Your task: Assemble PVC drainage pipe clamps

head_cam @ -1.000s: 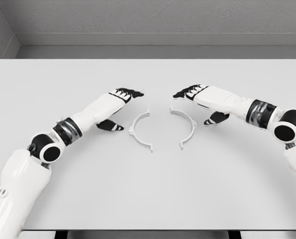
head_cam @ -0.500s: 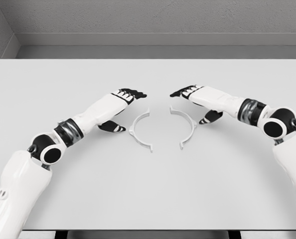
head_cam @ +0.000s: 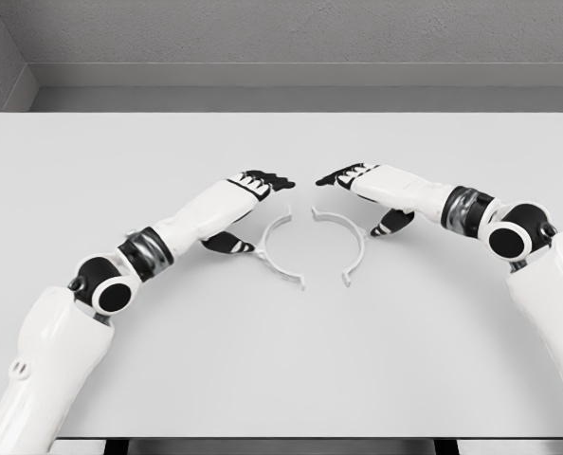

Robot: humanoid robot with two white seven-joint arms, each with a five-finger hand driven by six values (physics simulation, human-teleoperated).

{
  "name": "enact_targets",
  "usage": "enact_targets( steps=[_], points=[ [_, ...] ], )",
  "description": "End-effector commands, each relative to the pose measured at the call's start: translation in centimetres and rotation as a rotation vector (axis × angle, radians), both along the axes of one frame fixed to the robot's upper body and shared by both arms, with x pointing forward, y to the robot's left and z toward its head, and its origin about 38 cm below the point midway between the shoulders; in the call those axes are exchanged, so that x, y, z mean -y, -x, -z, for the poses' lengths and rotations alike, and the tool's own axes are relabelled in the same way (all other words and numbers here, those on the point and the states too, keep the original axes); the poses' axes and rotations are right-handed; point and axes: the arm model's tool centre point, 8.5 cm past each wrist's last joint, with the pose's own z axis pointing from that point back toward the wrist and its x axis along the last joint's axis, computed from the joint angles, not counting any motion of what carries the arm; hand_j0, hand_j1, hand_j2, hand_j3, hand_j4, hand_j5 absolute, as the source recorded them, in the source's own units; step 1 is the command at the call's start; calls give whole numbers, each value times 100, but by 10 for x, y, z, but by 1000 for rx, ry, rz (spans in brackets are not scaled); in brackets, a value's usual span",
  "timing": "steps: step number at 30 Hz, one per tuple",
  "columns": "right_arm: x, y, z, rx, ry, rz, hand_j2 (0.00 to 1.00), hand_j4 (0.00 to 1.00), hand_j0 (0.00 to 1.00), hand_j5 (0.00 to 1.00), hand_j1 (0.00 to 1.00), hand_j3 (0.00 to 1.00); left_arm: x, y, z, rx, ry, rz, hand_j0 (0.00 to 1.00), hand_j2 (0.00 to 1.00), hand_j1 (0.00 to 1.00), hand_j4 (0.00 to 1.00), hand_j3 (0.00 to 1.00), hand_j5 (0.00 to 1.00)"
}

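Two white half-ring clamp pieces lie flat on the white table (head_cam: 281, 379), their open sides facing each other. The left half (head_cam: 265, 256) curves beside my left hand (head_cam: 248, 212), whose thumb (head_cam: 232, 245) rests against its outer edge. The right half (head_cam: 361, 243) sits just under my right hand (head_cam: 365, 199), with that thumb (head_cam: 391, 223) close to its outer rim. Both hands are open, fingers stretched toward the middle, holding nothing. The upper tips of the halves are a small gap apart; the lower tips stand wider apart.
A grey wall and floor strip run behind the table's far edge (head_cam: 281, 114). Both forearms lie low over the table, angling in from the lower left and from the right.
Both hands have moved inward. The left half has slid right and turned a little; the right half has shifted slightly left, so the gap between the upper tips has narrowed.
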Motion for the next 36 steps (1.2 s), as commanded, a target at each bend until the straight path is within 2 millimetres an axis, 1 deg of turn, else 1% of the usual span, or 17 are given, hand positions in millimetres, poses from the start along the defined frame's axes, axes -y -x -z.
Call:
enact_targets(
  steps=[1, 8, 9, 11, 14, 19, 21, 22, 25, 27, 28, 29, 30, 33, 36],
  points=[
    [2, 0, -1, -1, -5, 6, 100, 100, 100, 100, 100, 100, 2, 0, 0, -3, 11, 3, 100, 100, 100, 100, 100, 100],
    [6, 0, -1, 1, 0, 11, 100, 100, 100, 100, 100, 100, 6, 1, -2, 2, 12, 8, 100, 100, 100, 100, 100, 100],
    [6, 0, -3, 6, 2, 10, 100, 100, 100, 100, 100, 100, 9, 2, -3, 3, 18, 12, 100, 100, 100, 100, 100, 100],
    [8, -1, -5, 8, 5, 13, 100, 100, 100, 100, 100, 100, 8, 2, -3, 3, 18, 11, 100, 100, 100, 100, 100, 100],
    [19, -1, -6, 12, 24, 24, 100, 100, 100, 100, 100, 100, 1, -2, -6, 10, 14, -3, 100, 100, 100, 100, 100, 100],
    [23, 0, -9, 15, 22, 25, 100, 100, 100, 100, 100, 100, -7, -8, -8, 13, 7, -25, 100, 100, 100, 100, 100, 100],
    [28, 0, -10, 18, 34, 29, 100, 100, 100, 100, 100, 100, -10, -12, -7, 5, 0, -32, 100, 100, 100, 100, 100, 100],
    [30, 0, -11, 19, 36, 32, 100, 100, 100, 100, 100, 100, -8, -14, -9, 10, 2, -30, 100, 100, 100, 100, 100, 100],
    [43, -1, -17, 28, 62, 45, 100, 100, 100, 100, 100, 100, -8, -19, -4, -8, -4, -35, 100, 100, 100, 100, 100, 100],
    [51, -1, -19, 31, 78, 53, 100, 100, 100, 100, 100, 100, -5, -20, -5, -6, -3, -31, 100, 100, 100, 100, 100, 100],
    [53, -2, -22, 38, 83, 54, 100, 100, 100, 100, 100, 100, -2, -20, -6, -5, 2, -27, 100, 100, 100, 100, 100, 100],
    [55, -4, -27, 46, 88, 57, 100, 100, 100, 100, 100, 100, -1, -20, -2, -17, 0, -25, 100, 100, 100, 100, 100, 100],
    [60, -4, -28, 47, 99, 63, 100, 100, 100, 100, 100, 100, 2, -22, -2, -17, 2, -22, 100, 100, 100, 100, 100, 100],
    [62, -4, -29, 48, 103, 65, 100, 100, 100, 100, 100, 100, 10, -20, -1, -19, 2, -3, 100, 100, 100, 100, 100, 100],
    [78, -3, -33, 52, 138, 82, 100, 100, 100, 100, 100, 100, 17, -19, -2, -19, 12, 7, 100, 100, 100, 100, 100, 100]
  ],
)
